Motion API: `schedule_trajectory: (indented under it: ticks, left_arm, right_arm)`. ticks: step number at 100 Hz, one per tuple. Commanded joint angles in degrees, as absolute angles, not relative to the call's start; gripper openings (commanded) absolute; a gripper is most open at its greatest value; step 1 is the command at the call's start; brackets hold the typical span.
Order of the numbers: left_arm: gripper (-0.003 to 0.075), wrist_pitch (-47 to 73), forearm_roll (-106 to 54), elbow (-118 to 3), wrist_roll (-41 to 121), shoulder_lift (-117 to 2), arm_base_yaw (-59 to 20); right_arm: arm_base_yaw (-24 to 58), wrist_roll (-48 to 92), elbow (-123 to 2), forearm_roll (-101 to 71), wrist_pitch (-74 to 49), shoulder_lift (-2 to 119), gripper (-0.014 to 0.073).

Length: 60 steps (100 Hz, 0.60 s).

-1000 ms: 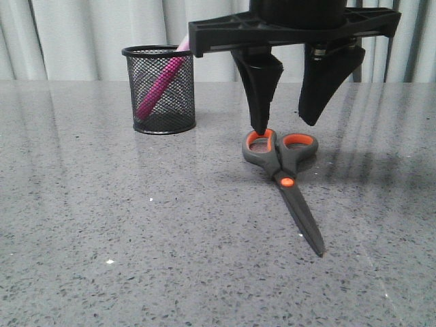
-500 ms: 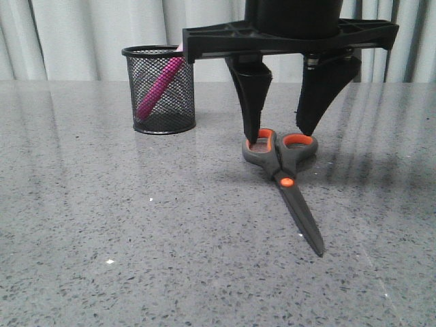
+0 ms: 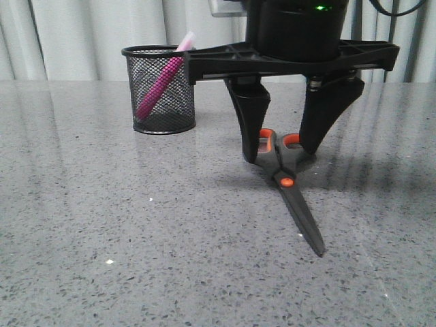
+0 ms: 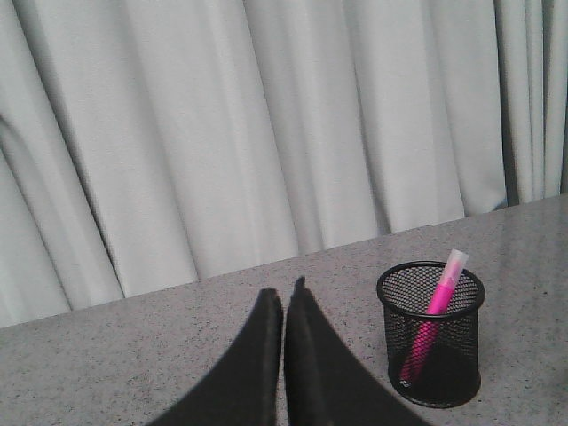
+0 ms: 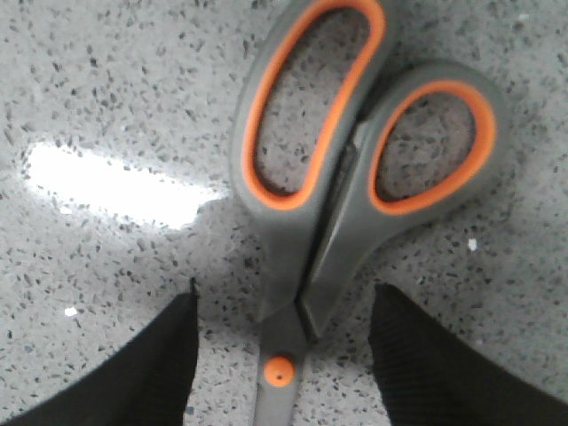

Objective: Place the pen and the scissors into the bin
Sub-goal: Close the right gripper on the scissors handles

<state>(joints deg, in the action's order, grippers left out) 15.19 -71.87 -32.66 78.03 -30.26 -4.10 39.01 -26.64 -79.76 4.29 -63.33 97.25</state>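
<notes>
scissors [image 3: 286, 178] are laid flat on the table [image 3: 136, 238], closed, directly under the right claw [image 3: 283, 153]. its two fingers are spread wide and nothing is held yet. in the front view the handles sit between the fingertips, which appear lowered to about handle level, with the blades pointing away from the claw toward the camera. in the right wrist view the neck, just above the orange pivot [image 5: 280, 370], lies between the two pads, with a gap on each side.

the pen [image 3: 160, 85] is already leaning in the bin [image 3: 160, 88], which stands well off to the claw's left and a little farther back. the left claw [image 4: 284, 306] is held with its fingers pressed together, nothing between them, and it is aimed near the bin.

the scissors are judged stiff and fairly light, with hard smooth plastic handles that could slip or pivot under a pinch. the narrow neck between loops and pivot is judged the best place for a hold, since both halves are caught there and the blades are kept shut. a hold so far from the tips is likely to let the long blades droop, so a firm squeeze is called for. whether the fingertips touch the table cannot be told.
</notes>
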Motion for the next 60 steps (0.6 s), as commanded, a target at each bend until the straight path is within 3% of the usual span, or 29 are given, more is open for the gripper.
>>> schedule_trajectory:
  ticks: [1, 25, 41, 60]
  left_arm:
    - [-0.0022, 13.4, -73.5, -34.3, 77.4, -30.4, -4.6]
    - [-0.0022, 13.4, -73.5, -34.3, 77.4, -30.4, -4.6]
    - [-0.0022, 13.4, -73.5, -34.3, 77.4, -30.4, -4.6]
    - [-0.0022, 13.4, -73.5, -34.3, 77.4, -30.4, -4.6]
  right_arm:
    - [38.9, -26.8, -80.8, 4.9, -61.7, 95.0, 0.0388]
    - [38.9, -26.8, -80.8, 4.9, -61.8, 96.1, 0.0389]
    - [38.9, -26.8, -80.8, 4.9, -61.9, 96.9, 0.0454]
    - [38.9, -26.8, -80.7, 6.1, -62.0, 97.2, 0.0458]
